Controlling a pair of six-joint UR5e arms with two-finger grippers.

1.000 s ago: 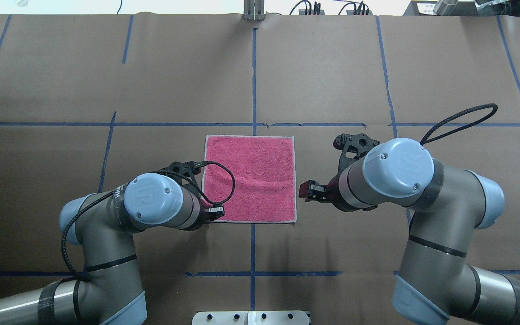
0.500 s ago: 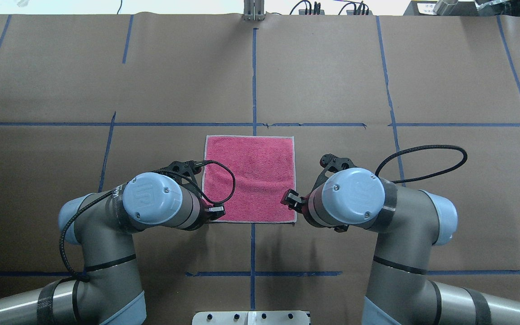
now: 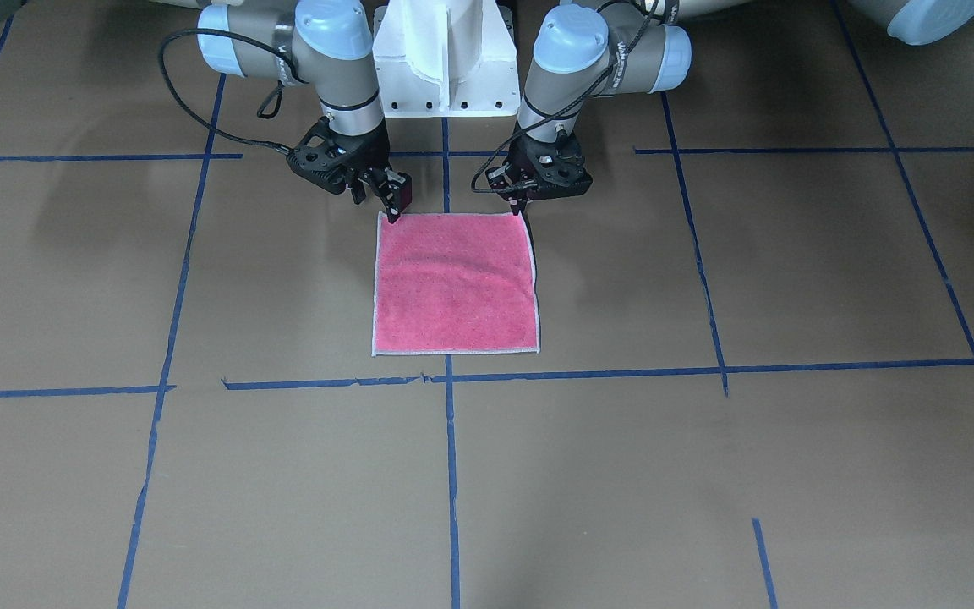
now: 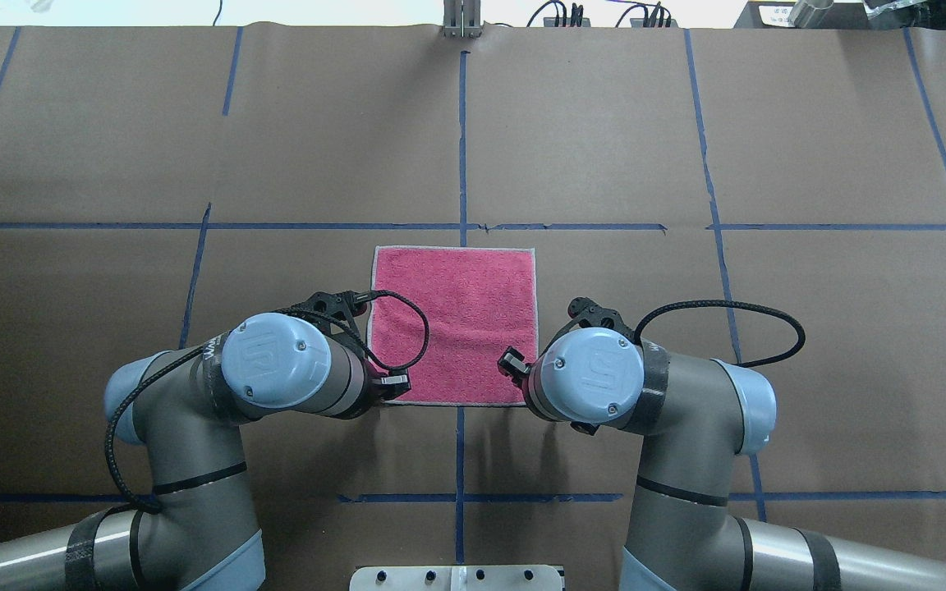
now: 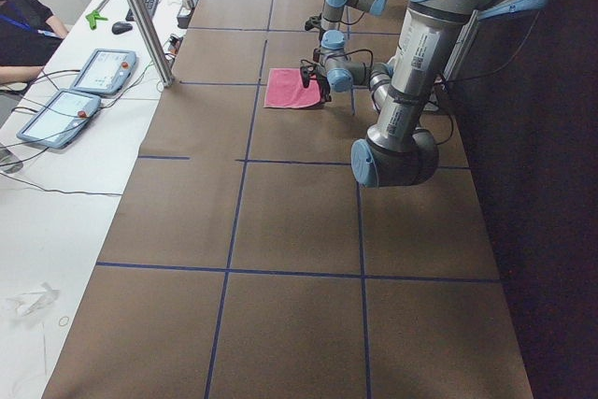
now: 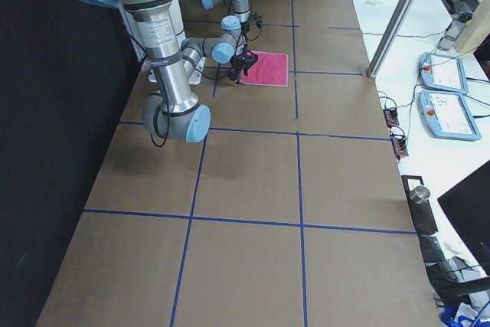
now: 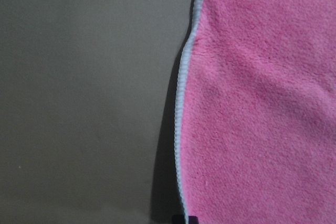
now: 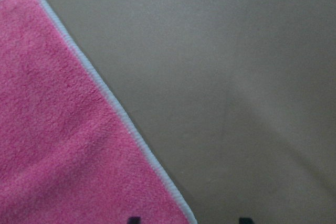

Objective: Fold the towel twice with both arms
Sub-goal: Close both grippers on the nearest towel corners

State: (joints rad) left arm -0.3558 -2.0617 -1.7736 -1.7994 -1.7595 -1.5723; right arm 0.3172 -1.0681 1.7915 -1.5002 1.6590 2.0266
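My right arm [image 4: 686,410] has swung in from the side, and its wrist is now over the near right corner of the towel [image 4: 456,312]. My left arm [image 4: 185,427] has not shifted. Both arms bend at the elbow over the brown-papered table [image 4: 604,123], wrists pointing down. The towel lies flat, pink face up, on a blue tape line between two crossings. My right gripper [image 4: 512,361] is spread, its tips straddling the pale hem. My left gripper [image 4: 391,382] is pressed together at the near left corner, pinching the hem, which stands slightly off the paper.
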